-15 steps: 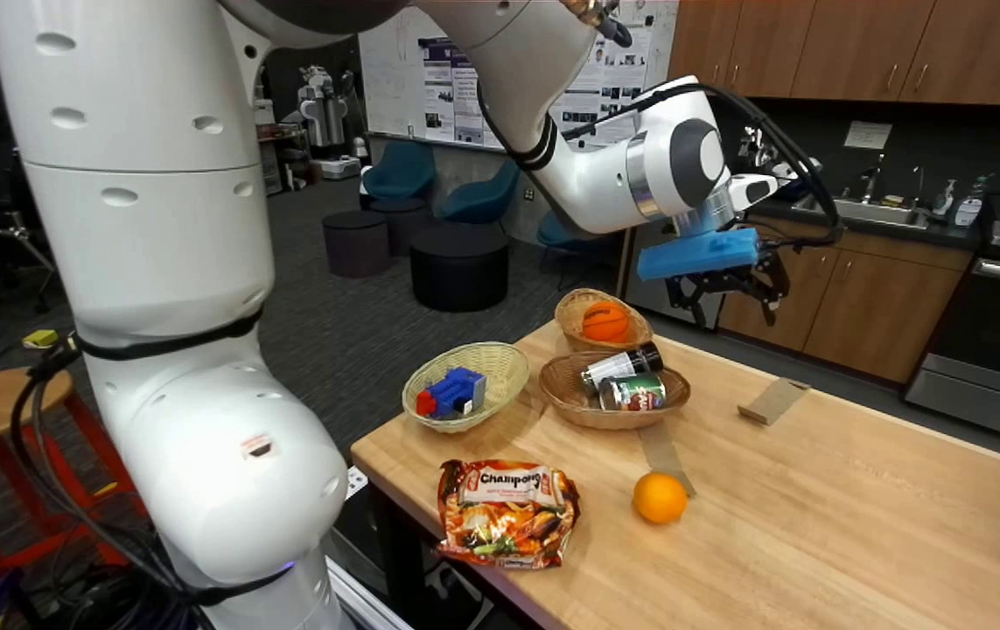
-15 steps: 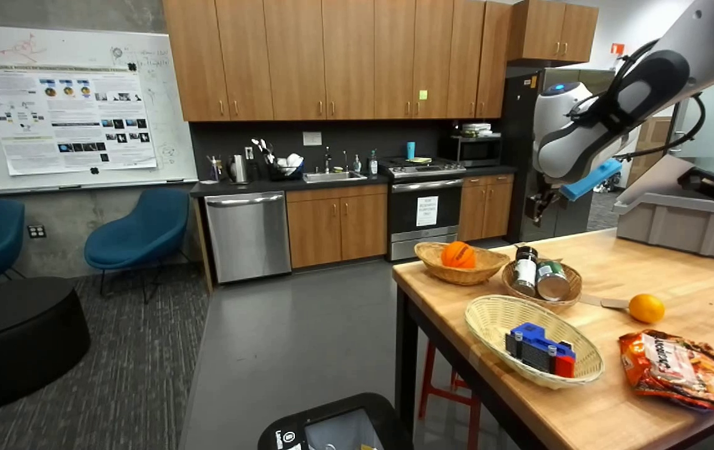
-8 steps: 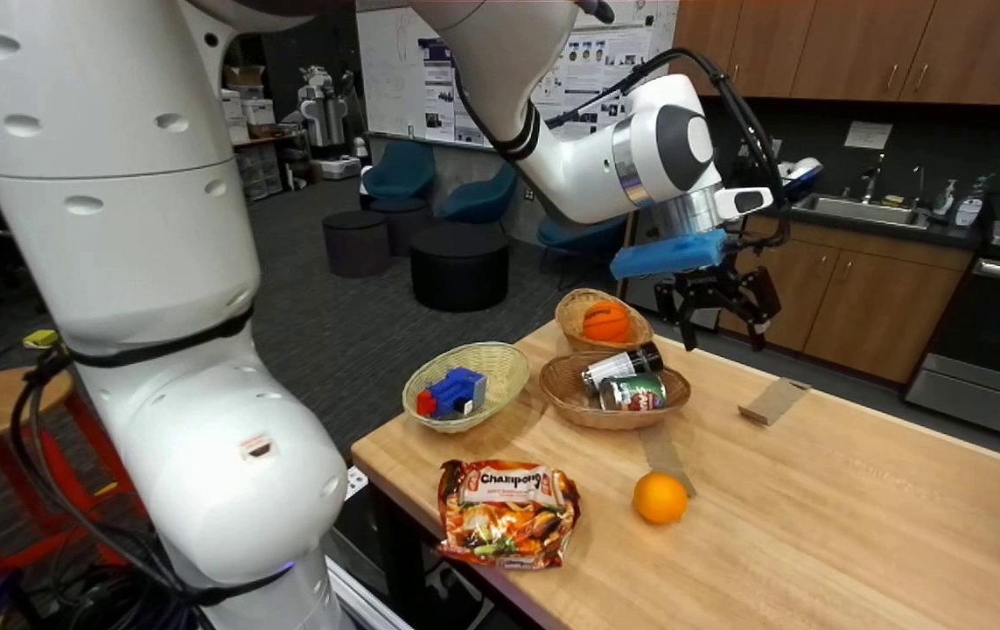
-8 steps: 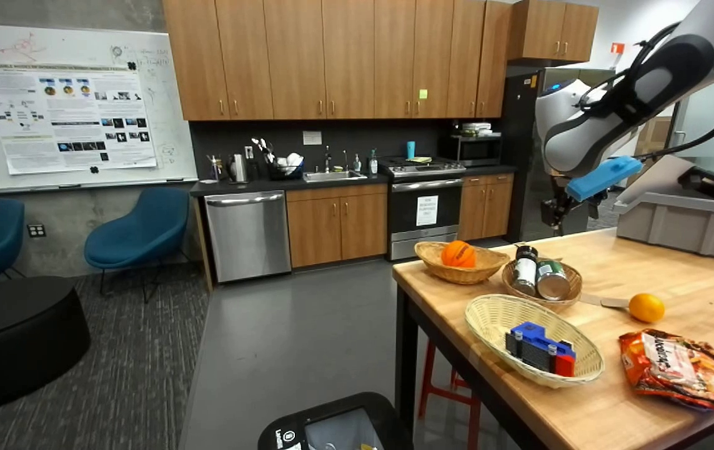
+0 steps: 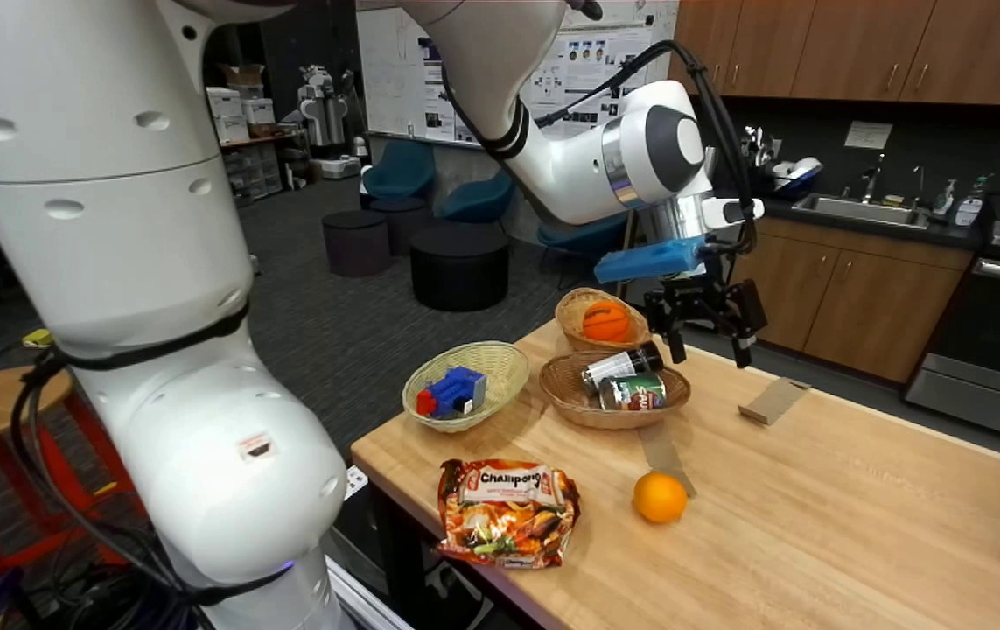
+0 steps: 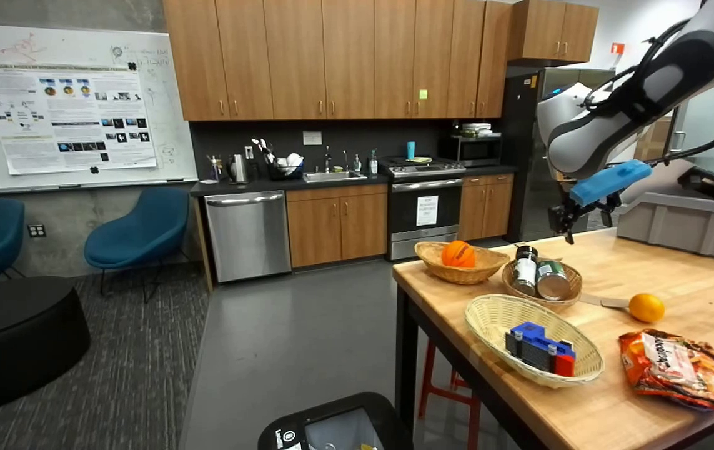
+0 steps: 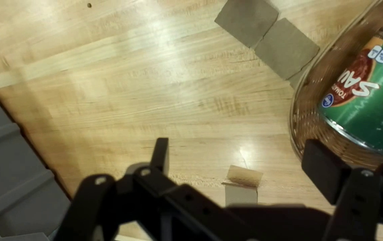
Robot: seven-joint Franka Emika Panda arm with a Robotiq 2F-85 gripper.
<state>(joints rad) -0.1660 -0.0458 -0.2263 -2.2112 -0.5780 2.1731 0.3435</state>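
My gripper [image 5: 709, 358] hangs above the far edge of the wooden table, its black fingers spread wide with nothing between them. Nearest to it is a brown basket [image 5: 569, 411] holding a green sauce can [image 5: 632, 393] and a black-capped jar [image 5: 618, 367]. In the wrist view the can [image 7: 367, 97] lies at the right, and one fingertip [image 7: 325, 167] overlaps the basket's rim in the picture; the gripper looks well above it. Behind sits a basket [image 6: 435, 265] with an orange basketball [image 6: 458, 255]. A pale basket [image 6: 488, 312] holds a blue and red toy [image 6: 538, 349].
An orange [image 5: 660, 497] and a red noodle bag [image 5: 508, 514] lie on the near part of the table. Brown tape strips [image 5: 773, 401] are stuck to the tabletop. A grey bin [image 6: 688, 225] stands at the table's far side, also showing at the wrist view's left.
In an exterior view the gripper has moved left and down, nearer the brown basket and the tabletop, and its fingers point more downward. It stays open; the objects on the table have not moved.
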